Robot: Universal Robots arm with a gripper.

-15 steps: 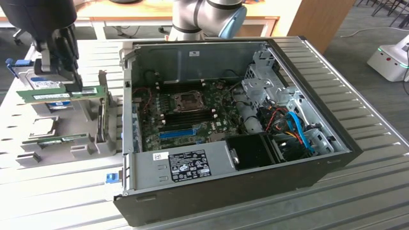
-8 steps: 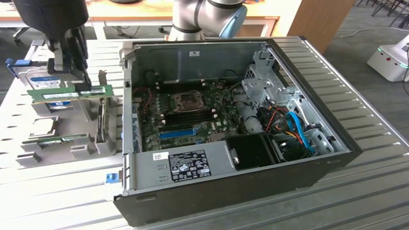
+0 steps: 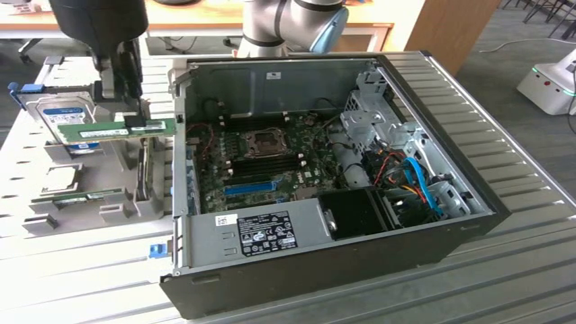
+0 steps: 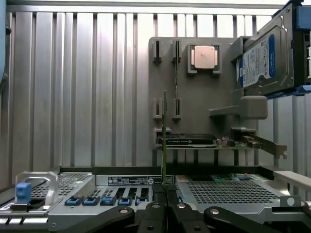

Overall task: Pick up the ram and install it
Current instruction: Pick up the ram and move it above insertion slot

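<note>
Pincer (image 3: pixel 135 123): pressed together on the ram's flat faces, gripping it near the middle of its length; in the wrist view the board is seen edge-on between the fingertips (image 4: pixel 160 193).
Ram (image 3: pixel 115 130): lifted clear of the grey holder (image 3: pixel 135 202), level, in front of the hard drive (image 3: pixel 67 121), one end just beside the rim of the computer case (image 3: pixel 183 135).
Second stick (image 3: pixel 88 198): seated in the holder, well apart from the held one.
Risk, snagging: the near end could catch the case rim if carried across low.
Risk, slipping: a narrow pinch on a smooth board may let it pivot, judging by the small contact.
Risk, seating: the memory slots (image 3: pixel 263 164) on the motherboard (image 3: pixel 297 145) are tight; a tilted or reversed stick would jam rather than click home.
</note>
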